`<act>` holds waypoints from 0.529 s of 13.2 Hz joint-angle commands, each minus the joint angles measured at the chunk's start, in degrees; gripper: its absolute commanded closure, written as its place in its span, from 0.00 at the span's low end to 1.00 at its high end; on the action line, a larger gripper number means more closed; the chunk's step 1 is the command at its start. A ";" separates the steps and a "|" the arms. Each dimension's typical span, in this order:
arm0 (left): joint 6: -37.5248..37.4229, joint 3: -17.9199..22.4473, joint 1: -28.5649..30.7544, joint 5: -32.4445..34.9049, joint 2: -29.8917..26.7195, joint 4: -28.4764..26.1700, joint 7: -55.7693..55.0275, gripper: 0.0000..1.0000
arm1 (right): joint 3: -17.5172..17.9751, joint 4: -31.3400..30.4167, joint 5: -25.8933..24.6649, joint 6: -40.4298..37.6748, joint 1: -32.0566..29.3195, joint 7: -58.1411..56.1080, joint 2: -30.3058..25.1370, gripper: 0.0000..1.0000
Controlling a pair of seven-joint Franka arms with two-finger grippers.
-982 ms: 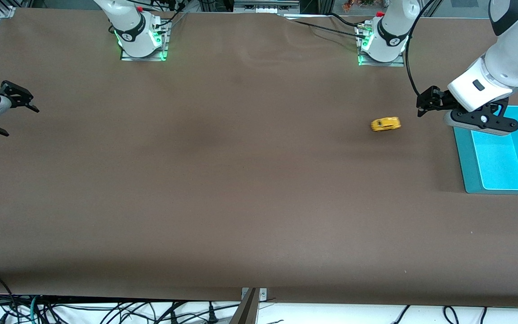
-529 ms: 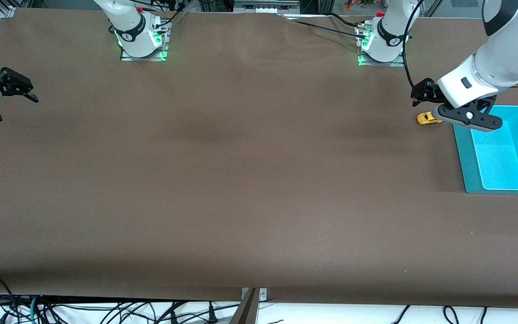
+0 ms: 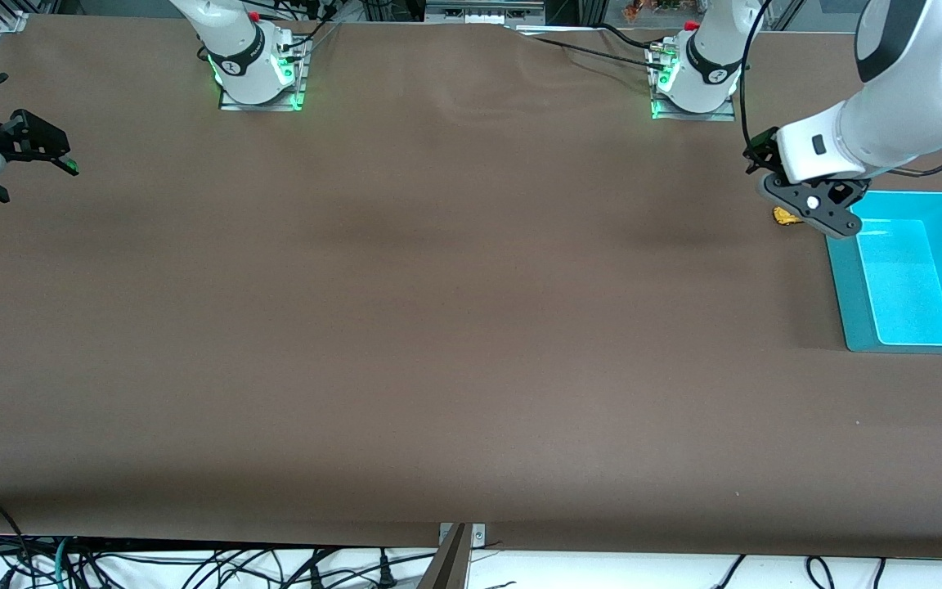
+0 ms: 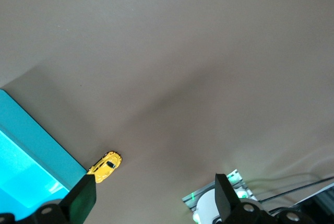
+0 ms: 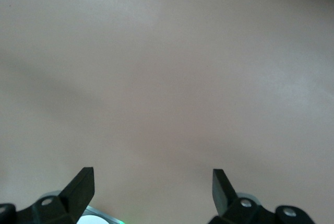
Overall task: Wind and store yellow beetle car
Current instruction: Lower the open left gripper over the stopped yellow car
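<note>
The yellow beetle car (image 3: 783,217) stands on the brown table beside the teal bin (image 3: 847,327), at the bin's corner nearest the left arm's base. My left gripper (image 3: 798,192) hangs open and empty over the car and partly hides it. In the left wrist view the car (image 4: 105,166) lies close to one fingertip (image 4: 83,197), next to the bin's wall (image 4: 31,143); the left gripper (image 4: 154,195) holds nothing. My right gripper (image 3: 38,159) is open and empty over the table's edge at the right arm's end; in its own view the right gripper (image 5: 152,182) sees only bare table.
The teal bin's inside (image 3: 921,278) holds nothing. The left arm's base (image 3: 696,74) and the right arm's base (image 3: 254,69) stand along the table's edge farthest from the front camera. Cables hang below the near edge.
The car has rolled toward the left arm's end of the table and stopped beside the bin. My left gripper has swung over it. My right gripper has drifted a little toward the bases.
</note>
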 commanded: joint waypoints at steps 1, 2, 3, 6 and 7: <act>5.27 -0.17 2.42 1.18 -6.48 -10.47 11.30 0.00 | -0.70 0.66 -0.15 -1.60 1.38 4.50 -1.27 0.00; 6.85 -0.26 4.79 1.18 -6.40 -11.79 15.79 0.00 | -0.70 0.66 -0.07 -2.38 1.65 6.52 -1.36 0.00; 8.95 -0.17 6.12 1.27 -6.14 -13.02 19.66 0.00 | -0.61 1.01 0.11 -3.18 1.82 8.80 -1.54 0.00; 16.60 -0.17 11.83 5.31 -6.22 -20.83 33.72 0.00 | -0.44 1.28 0.29 -4.06 1.91 10.32 -1.63 0.00; 18.01 -0.17 14.02 5.75 -5.87 -22.77 38.03 0.00 | -0.35 1.45 0.29 -4.50 1.91 10.32 -1.54 0.00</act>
